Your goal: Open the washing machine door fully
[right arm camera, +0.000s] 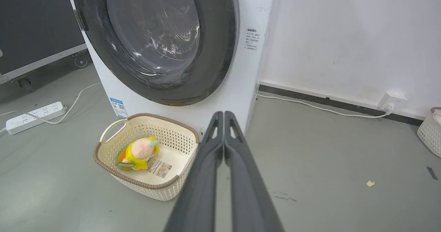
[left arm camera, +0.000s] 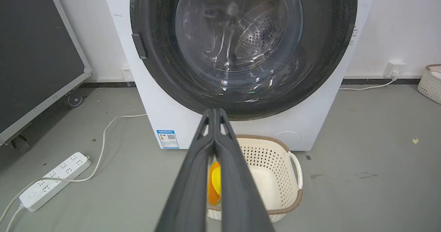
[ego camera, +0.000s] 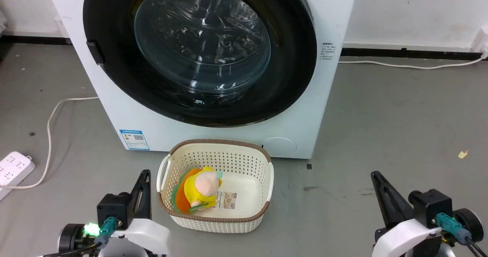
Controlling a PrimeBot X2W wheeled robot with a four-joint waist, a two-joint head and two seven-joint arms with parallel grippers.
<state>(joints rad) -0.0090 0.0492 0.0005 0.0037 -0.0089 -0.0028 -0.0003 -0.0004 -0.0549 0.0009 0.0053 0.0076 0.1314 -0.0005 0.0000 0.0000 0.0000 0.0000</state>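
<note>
washing machine door [ego camera: 114, 58], glossy black rim, clear domed glass — shut flush; latch tab on left edge

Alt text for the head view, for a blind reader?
The large round door, glossy black rim around clear domed glass, of a white front-loading washing machine looks closed. On the grey floor before it sits a cream perforated basket holding a yellow-and-orange plush toy. The left gripper and right gripper, dark fingers shut, sit at the lower corners.

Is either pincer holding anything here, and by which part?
Nothing is held. The left pincer and right pincer are both shut with nothing between their fingers, clear of the washing machine door.
</note>
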